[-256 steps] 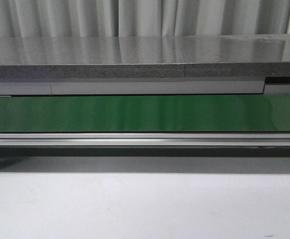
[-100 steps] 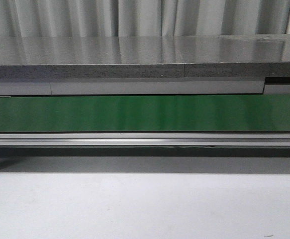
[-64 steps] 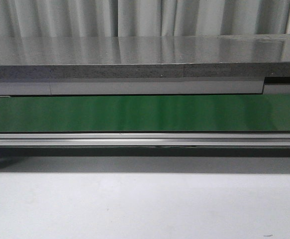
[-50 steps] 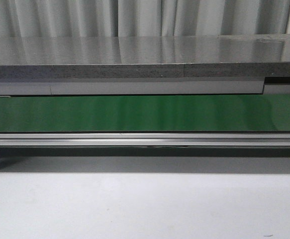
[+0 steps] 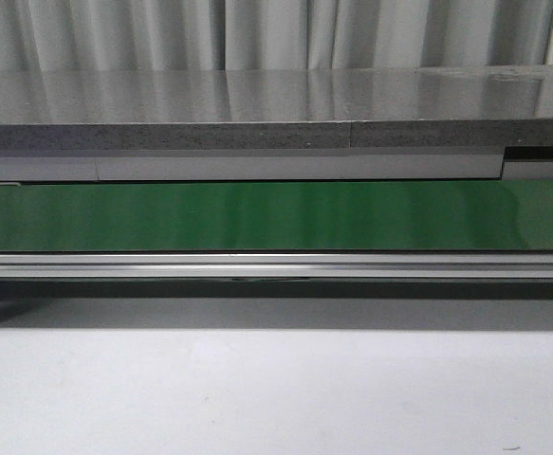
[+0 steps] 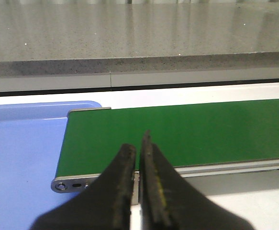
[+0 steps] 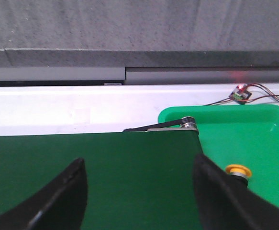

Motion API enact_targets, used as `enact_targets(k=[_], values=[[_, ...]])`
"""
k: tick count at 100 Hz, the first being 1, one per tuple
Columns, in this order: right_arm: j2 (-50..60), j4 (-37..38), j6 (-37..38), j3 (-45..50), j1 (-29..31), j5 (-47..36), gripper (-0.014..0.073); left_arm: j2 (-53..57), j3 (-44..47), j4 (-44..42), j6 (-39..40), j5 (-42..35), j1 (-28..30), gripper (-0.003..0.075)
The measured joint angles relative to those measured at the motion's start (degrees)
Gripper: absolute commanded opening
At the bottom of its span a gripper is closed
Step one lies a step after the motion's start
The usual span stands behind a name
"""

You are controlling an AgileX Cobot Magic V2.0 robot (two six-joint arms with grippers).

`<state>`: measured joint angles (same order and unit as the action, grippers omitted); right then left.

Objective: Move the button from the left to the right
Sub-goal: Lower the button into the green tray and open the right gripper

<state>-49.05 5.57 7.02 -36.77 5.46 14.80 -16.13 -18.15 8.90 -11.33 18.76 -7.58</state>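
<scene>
Jaws: left gripper [image 6: 138, 143] pinched together, right gripper [image 7: 139, 167] spread wide. Button [image 7: 238, 171] sits just outside its finger; I'd recenter before closing.

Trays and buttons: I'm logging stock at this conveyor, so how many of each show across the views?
Blue tray: 1
Green tray: 1
Button, yellow cap, in the green tray: 1
Total: 3

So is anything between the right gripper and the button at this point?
Nothing visible. The button sits in the green tray past the end of the green belt, partly hidden behind one finger of the right gripper, whose jaws stand wide apart over the belt. No other object lies between them.
</scene>
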Motion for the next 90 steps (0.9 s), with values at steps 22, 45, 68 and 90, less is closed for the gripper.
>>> enact_targets(k=[22, 45, 68, 90], values=[[18.22, -0.83, 0.00, 9.44, -2.23, 0.00, 0.0443, 0.00, 0.00, 0.00, 0.00, 0.00, 0.00, 0.0005], [32.96, -1.56, 0.00, 15.17, -2.33, 0.83, 0.0402, 0.00, 0.00, 0.00, 0.00, 0.00, 0.00, 0.0005], [36.99, -1.69, 0.00, 15.52, -2.33, 4.50, 0.0048, 0.00, 0.00, 0.00, 0.00, 0.00, 0.00, 0.0005], [36.99, -1.69, 0.00, 15.65, -2.33, 5.37, -0.0069, 0.00, 0.00, 0.00, 0.00, 0.00, 0.00, 0.0005]])
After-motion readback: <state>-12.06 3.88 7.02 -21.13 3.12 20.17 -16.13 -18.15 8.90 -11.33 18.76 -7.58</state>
